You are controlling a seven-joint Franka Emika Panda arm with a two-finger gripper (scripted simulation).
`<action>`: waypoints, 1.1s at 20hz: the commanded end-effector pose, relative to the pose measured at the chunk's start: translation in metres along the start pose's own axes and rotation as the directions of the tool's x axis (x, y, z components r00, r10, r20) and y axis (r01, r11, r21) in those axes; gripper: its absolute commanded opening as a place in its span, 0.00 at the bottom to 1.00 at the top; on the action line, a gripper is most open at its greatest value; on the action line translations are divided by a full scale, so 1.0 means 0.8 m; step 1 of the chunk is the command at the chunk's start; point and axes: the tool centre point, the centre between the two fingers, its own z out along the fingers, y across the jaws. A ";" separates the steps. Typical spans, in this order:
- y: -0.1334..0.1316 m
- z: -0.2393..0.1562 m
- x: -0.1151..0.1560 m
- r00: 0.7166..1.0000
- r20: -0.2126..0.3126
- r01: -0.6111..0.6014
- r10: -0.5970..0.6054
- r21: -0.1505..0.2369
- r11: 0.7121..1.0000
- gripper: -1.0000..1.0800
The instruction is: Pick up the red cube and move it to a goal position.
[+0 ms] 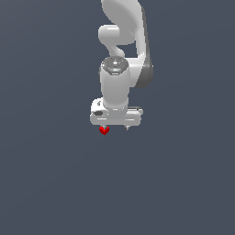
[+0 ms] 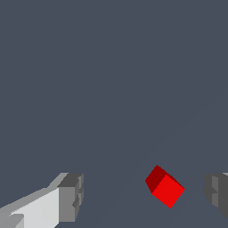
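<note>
The red cube [image 1: 104, 131] is a tiny bright red block lying on the dark grey floor, just under the white gripper [image 1: 116, 127], below the finger on the exterior view's left. In the wrist view the red cube [image 2: 165, 187] sits in the wide gap of the gripper [image 2: 143, 196], turned at an angle to the pads. It is much nearer one grey fingertip [image 2: 217, 192] than the other fingertip [image 2: 71, 196] and touches neither. The gripper is open and holds nothing.
The white arm [image 1: 123, 50] rises straight above the gripper toward the top of the exterior view. A plain dark grey floor [image 1: 55, 183] surrounds the cube, and nothing else shows on it.
</note>
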 end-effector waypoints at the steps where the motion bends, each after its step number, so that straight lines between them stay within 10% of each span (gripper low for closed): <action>1: 0.000 0.000 0.000 1.000 0.000 0.000 0.000 0.000 1.000 0.96; 14: 0.030 0.046 -0.020 0.986 0.005 -0.169 0.169 -0.003 0.986 0.96; 22: 0.068 0.115 -0.061 0.909 0.013 -0.417 0.417 -0.008 0.909 0.96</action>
